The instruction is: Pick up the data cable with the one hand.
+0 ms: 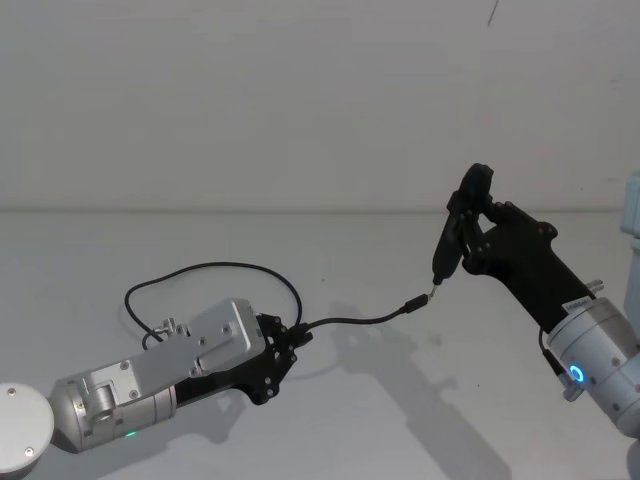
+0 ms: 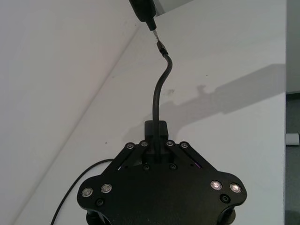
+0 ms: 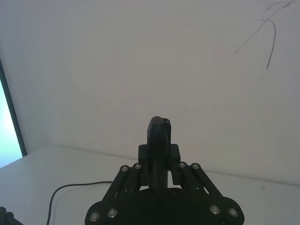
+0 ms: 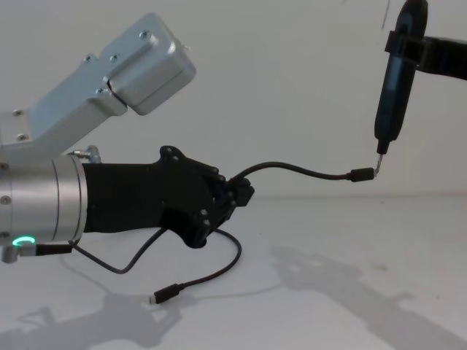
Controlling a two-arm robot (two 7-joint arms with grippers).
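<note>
My left gripper (image 1: pixel 296 335) is shut on the data cable (image 1: pixel 362 319), a thin black cord, and holds it above the white table (image 1: pixel 420 420). In the chest view the left gripper (image 4: pixel 242 195) grips the cable (image 4: pixel 292 168). One end arcs out through the air to a small plug (image 4: pixel 360 175). The other end droops in a loop to a plug (image 4: pixel 162 295) lying on the table. My right gripper (image 1: pixel 478 232) is shut on a slim black pen-shaped tool (image 1: pixel 458 230). Its metal tip (image 4: pixel 379 162) touches the raised plug.
A plain white wall (image 1: pixel 300 100) stands behind the table. The slack loop of cable (image 1: pixel 215 267) lies on the table behind the left arm. A pale object (image 1: pixel 632 205) shows at the right edge.
</note>
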